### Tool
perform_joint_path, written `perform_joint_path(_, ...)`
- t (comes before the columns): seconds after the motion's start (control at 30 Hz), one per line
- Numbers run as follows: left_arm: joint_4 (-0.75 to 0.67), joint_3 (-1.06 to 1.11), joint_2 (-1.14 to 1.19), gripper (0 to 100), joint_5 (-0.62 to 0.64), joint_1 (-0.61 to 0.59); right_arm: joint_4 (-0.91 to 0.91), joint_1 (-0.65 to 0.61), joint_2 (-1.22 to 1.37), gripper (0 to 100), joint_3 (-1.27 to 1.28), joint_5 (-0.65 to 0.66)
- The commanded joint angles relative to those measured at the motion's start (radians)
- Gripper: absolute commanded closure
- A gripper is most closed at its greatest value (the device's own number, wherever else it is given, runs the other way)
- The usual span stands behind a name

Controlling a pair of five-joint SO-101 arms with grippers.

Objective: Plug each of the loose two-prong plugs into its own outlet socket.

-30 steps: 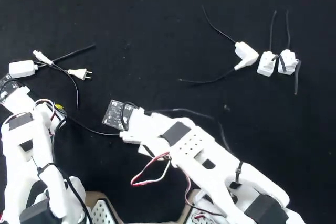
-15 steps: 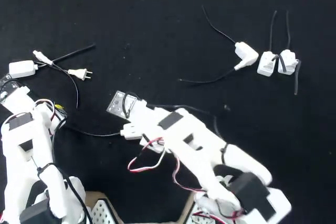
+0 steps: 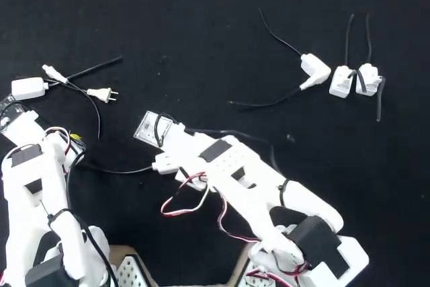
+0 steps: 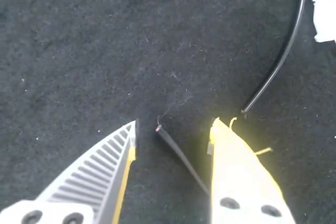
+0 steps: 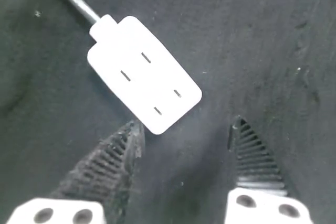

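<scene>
- part open at the right gripper (image 5: 187,124), holding nothing.
- just beside one of its fingers, flat on the black table (image 3: 201,45): a white outlet socket (image 5: 143,88).
- part open at the left gripper (image 4: 174,124), a black cable end (image 4: 178,150) between its fingers.
- near the left arm, unplugged: a two-prong plug (image 3: 101,94).

The black-covered table (image 3: 201,45) carries a white outlet block (image 5: 143,73) just ahead of the right fingers (image 5: 105,171). A loose black cord end (image 4: 181,156) lies between the left fingers (image 4: 100,171).
</scene>
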Motion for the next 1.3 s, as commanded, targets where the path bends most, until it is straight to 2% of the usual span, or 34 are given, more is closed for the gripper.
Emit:
perform_joint_path(0.0,-0.005,-0.038,-0.028,77,-0.003,-0.002,0.132,0.021,-0.131,75.1,-0.068,-0.02)
perform_joint_path(0.13,-0.003,-0.082,-0.015,77,-0.121,0.001,0.199,0.064,-0.298,75.1,-0.045,-0.08)
perform_joint_path(0.23,0.014,-0.12,-0.015,77,-0.213,-0.002,0.141,0.141,-0.378,75.1,0.01,-0.098)
perform_joint_path(0.47,0.278,-0.452,0.115,77,-0.344,0.002,-0.109,0.213,-0.352,75.1,0.131,-0.175)
perform_joint_path(0.63,0.367,-0.694,0.358,77,-0.44,0.054,-0.222,0.212,-0.328,75.1,0.199,-0.192)
perform_joint_path(0.93,0.399,-1.127,0.798,77,-0.308,0.137,-0.227,0.213,-0.328,75.1,0.208,-0.19)
perform_joint_path(1.07,0.399,-1.28,0.95,76,-0.178,0.143,-0.227,0.213,-0.328,75.1,0.208,-0.19)
perform_joint_path(1.17,0.4,-1.351,1.031,71,-0.077,0.143,-0.227,0.213,-0.328,75.1,0.208,-0.19)
perform_joint_path(1.27,0.453,-1.408,1.079,69,-0.069,0.148,-0.227,0.213,-0.328,75.1,0.208,-0.19)
